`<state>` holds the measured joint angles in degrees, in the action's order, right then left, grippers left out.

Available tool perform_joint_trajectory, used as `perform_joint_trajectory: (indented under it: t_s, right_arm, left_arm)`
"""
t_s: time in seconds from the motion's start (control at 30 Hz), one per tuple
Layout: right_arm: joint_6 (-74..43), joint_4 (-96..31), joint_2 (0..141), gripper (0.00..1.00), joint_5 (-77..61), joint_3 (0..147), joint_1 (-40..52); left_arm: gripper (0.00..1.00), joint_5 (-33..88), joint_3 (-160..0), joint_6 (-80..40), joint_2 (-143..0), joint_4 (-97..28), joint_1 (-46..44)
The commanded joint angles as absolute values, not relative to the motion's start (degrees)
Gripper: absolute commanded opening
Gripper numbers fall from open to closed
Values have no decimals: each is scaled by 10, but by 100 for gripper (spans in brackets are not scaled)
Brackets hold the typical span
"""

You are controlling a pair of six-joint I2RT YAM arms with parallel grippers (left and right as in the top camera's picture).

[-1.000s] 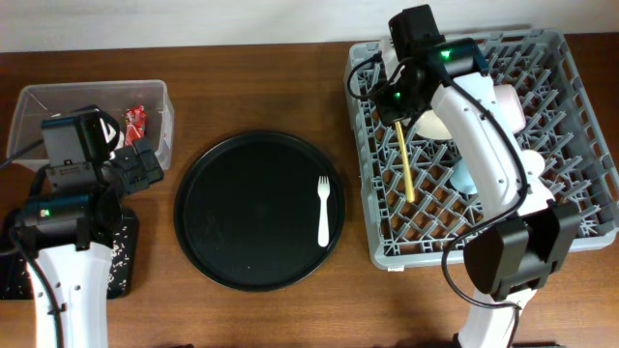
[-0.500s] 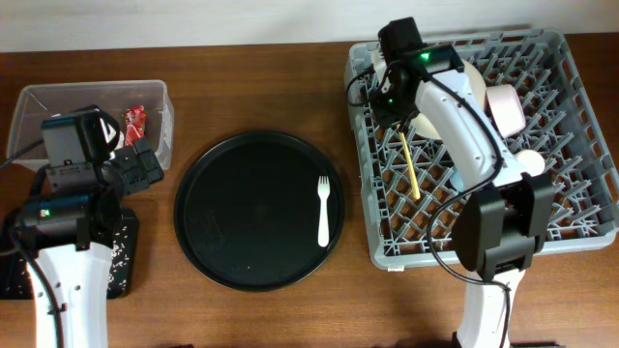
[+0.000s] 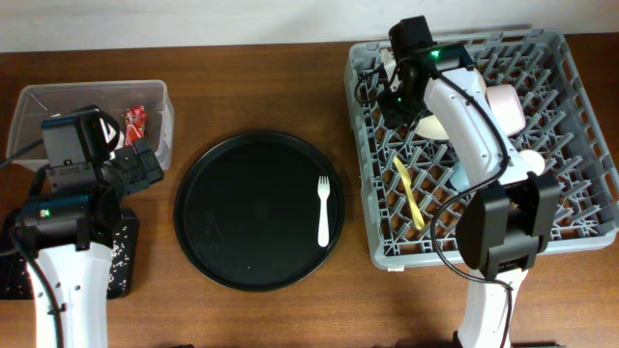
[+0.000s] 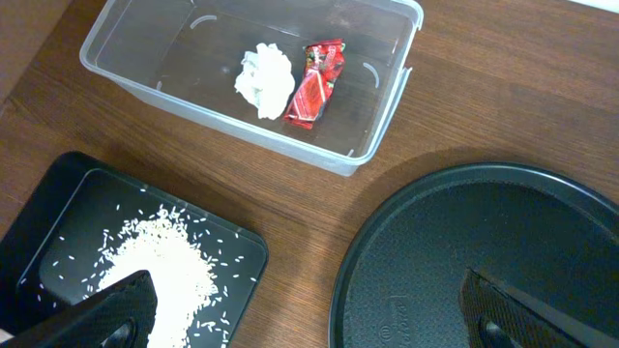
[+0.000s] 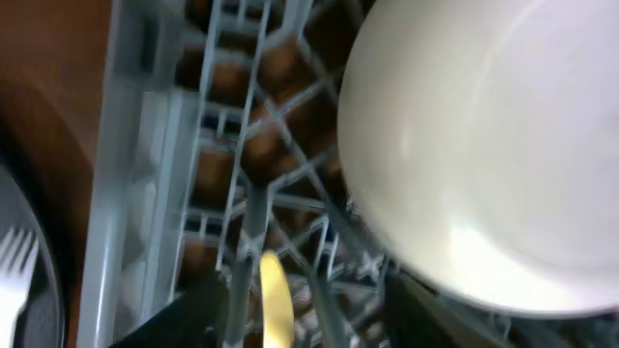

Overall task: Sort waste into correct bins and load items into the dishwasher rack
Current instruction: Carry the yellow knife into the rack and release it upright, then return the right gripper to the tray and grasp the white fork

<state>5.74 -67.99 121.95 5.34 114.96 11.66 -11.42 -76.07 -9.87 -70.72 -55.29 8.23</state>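
We find the right gripper [image 5: 309,314] over the far-left part of the large square grey plastic dishwasher rack [image 3: 566,130], its two fingers spread apart and holding nothing. Below it a pale yellow plastic utensil [image 3: 408,193] lies flat on the lattice base, clear of the fingers; we cannot tell what kind of utensil it is. A large cream round plate [image 5: 484,145] stands in the rack just beside the gripper, with a small pink bowl [image 3: 508,104] to the right of it.

A cream-white plastic fork [image 3: 324,211] lies on the large round black tray [image 3: 242,213] – outside the rack.

The left gripper [image 4: 309,285] hangs with its fingers wide apart and empty, above the table edge between the bins. The clear plastic rectangular tub [image 4: 174,48] holds a crumpled white tissue [image 4: 264,80] and, touching it, a small red printed snack wrapper [image 4: 314,71]. The shallow black rectangular tray [image 4: 82,198] holds a heap of whitish rice-like grains [image 4: 160,256], with some scattered around it.
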Motion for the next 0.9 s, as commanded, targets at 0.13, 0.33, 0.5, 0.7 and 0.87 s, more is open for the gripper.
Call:
perform_joint_trajectory:
  t_s: [0.13, 0.33, 0.5, 0.7, 0.87]
  right_arm:
    - [-81, -789, 1115, 50, -97, 1196, 176]
    - [-263, -798, 1133, 53, 4, 1140, 337]
    - [-366, -658, 1138, 54, 40, 992, 397]
    - [-378, -453, 1138, 54, 93, 828, 393]
    - [-378, -416, 1138, 54, 119, 797, 394]
  left_arm:
    - [99, -118, -768, -97, -704, -552, 83]
    - [99, -118, -768, -97, -704, -552, 83]
    - [99, -118, -768, -97, -704, -552, 83]
    - [99, -118, -768, -97, -704, -552, 83]
    - [99, -118, -768, -97, -704, -552, 83]
